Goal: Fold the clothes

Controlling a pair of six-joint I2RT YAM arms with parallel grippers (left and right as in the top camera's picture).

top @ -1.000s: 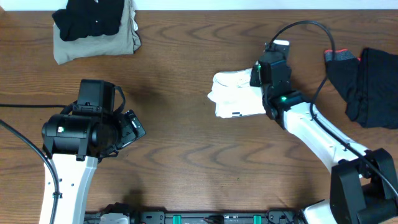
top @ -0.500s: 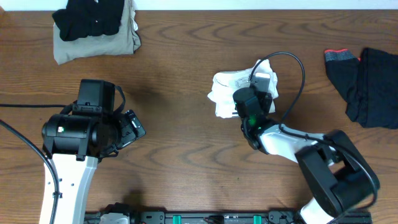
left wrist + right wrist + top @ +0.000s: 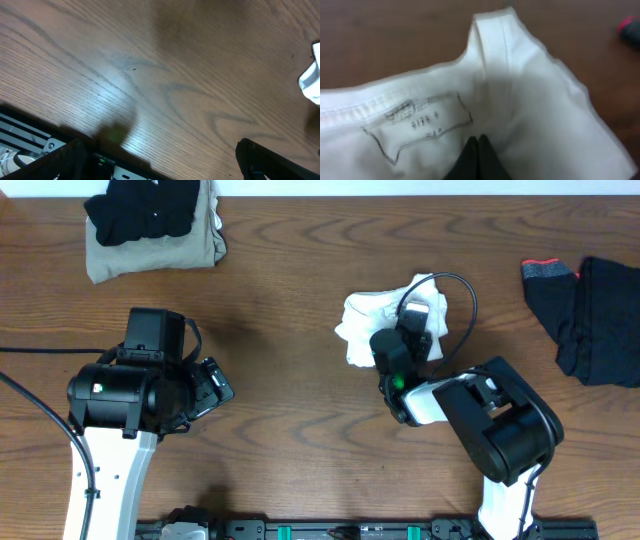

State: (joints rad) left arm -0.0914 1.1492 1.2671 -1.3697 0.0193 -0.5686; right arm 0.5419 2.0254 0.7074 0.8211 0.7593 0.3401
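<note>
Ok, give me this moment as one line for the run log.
task: fold clothes | right gripper: shut on white shirt by collar label | left gripper: open, holding nothing | black garment: far right, untouched

table (image 3: 300, 430): brown wood (grain plain) | near edge: black rail (image 3: 350, 531)

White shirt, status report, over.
Right end effector shut on white shirt. Left end effector open over table. Shirt loosely folded. Nothing blocking.
</note>
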